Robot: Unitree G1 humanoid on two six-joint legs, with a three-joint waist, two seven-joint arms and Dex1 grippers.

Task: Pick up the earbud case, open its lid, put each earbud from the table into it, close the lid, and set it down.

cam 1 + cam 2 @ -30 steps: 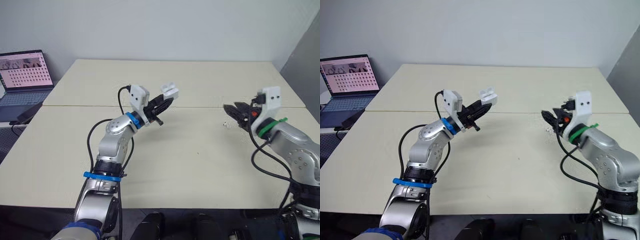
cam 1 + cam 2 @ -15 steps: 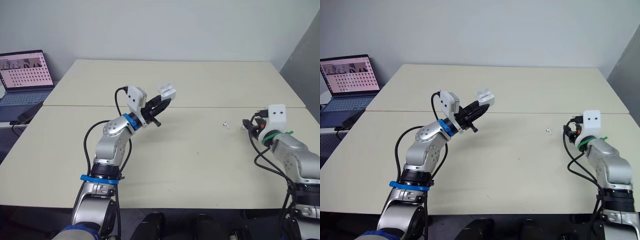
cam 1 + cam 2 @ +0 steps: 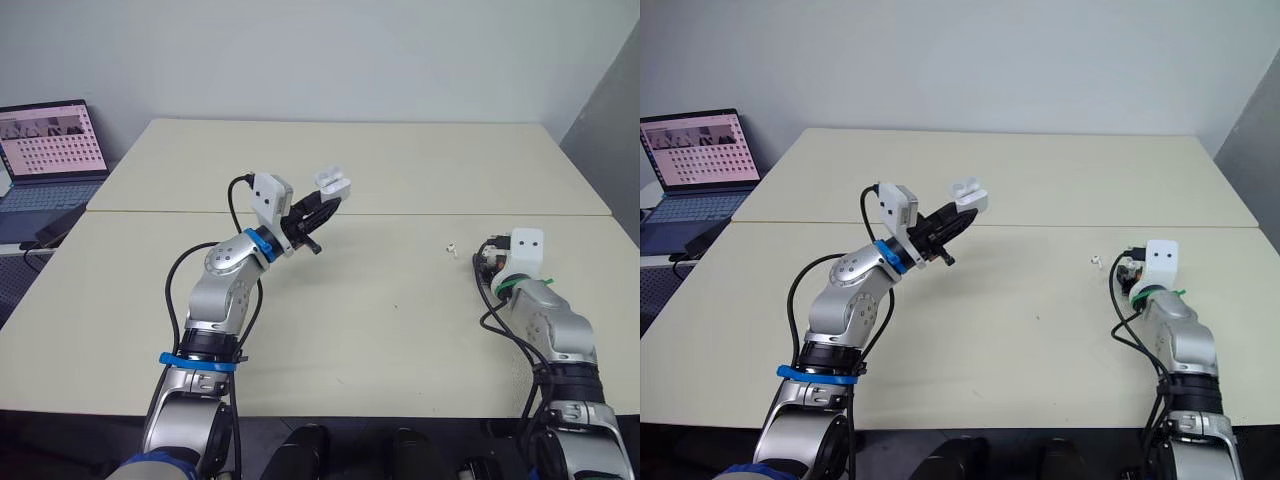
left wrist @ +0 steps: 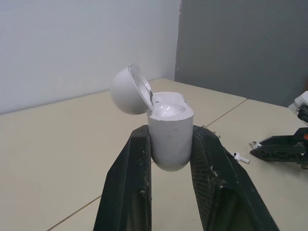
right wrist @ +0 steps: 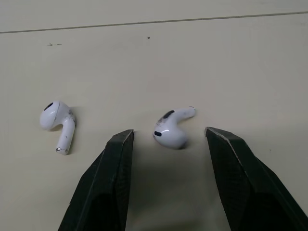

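My left gripper (image 3: 322,207) is raised over the middle of the table, shut on the white earbud case (image 3: 334,183). In the left wrist view the case (image 4: 168,127) stands upright between the fingers with its lid (image 4: 129,89) swung open. My right gripper (image 5: 169,137) is down at the table on the right, open. One white earbud (image 5: 171,132) lies on the table between its fingertips, touching neither. A second earbud (image 5: 58,120) lies a little apart beside it. From the head, an earbud (image 3: 451,247) shows just left of the right gripper (image 3: 484,262).
An open laptop (image 3: 50,150) sits at the far left on a lower surface. A seam (image 3: 400,213) runs across where two tabletops (image 3: 400,330) meet. A grey wall (image 3: 610,100) stands at the right.
My right gripper has dropped from a raised pose to the table surface by the earbuds, with its arm drawn in. The left gripper with the open case has barely moved.
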